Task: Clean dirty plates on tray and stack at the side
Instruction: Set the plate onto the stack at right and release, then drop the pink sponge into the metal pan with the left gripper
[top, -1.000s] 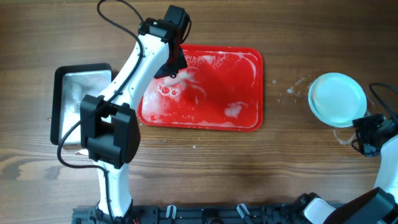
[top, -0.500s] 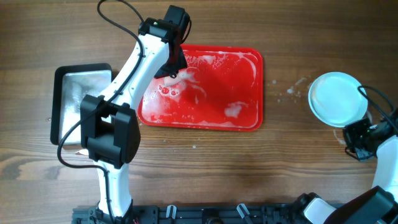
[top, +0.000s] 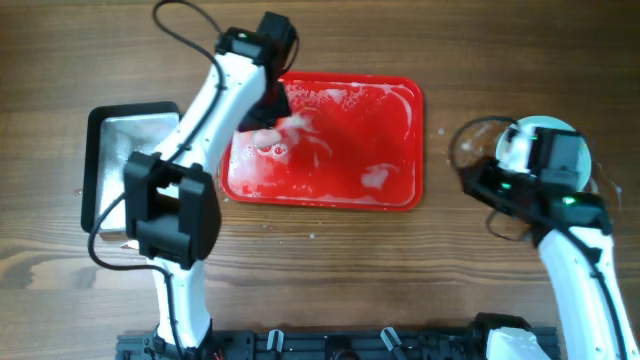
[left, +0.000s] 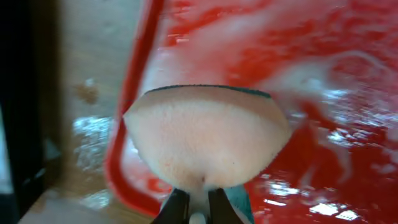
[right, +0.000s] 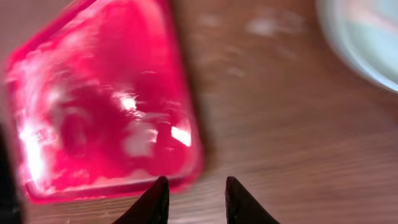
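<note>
No text, label, brand or number can be read anywhere; the tray (top: 395, 140) (wet with suds) bears no marking; neither do the plates (top: 520, 135).

1. Bench (top: 330, 270): brown wood, with the grain running left to right.
2. Pan (top: 125, 140): silver metal, rectangular with rounded corners and a dark rim. It lay flat at the left of the bench, its inside shiny and its near right part hidden from above.
3. Sponge (left: 205, 134): pale peach foam with a thin dark green layer along its far edge. It was wet and pinched at its near end.
4. Wet patches (left: 93, 127): glossy, on the bare wood left of the sponge.
5. Smears (right: 268, 25): pale, on the wood, too blurred to detail.
</note>
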